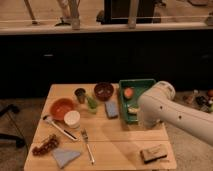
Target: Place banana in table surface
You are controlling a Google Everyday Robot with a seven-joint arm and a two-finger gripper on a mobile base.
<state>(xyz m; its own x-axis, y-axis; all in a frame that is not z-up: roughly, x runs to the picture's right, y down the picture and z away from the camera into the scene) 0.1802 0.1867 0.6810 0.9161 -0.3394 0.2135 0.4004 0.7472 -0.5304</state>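
The table surface (115, 137) is a light wooden plank top. A green bin (136, 85) stands at its back right and holds a round orange fruit (128, 92). A small pale yellow piece, the banana (133, 109), shows at the bin's front, partly hidden by my white arm (160, 107). My gripper (145, 123) hangs below the arm's bend at the bin's front edge, just right of the banana. The arm mostly hides it. I cannot tell whether it touches the banana.
On the table are a dark red bowl (104, 91), a dark cup (80, 94), a green vegetable piece (92, 102), a blue sponge (111, 109), an orange bowl (61, 107), a white cup (72, 118), a fork (88, 146), a grey-blue cloth (65, 156) and a brown block (153, 152).
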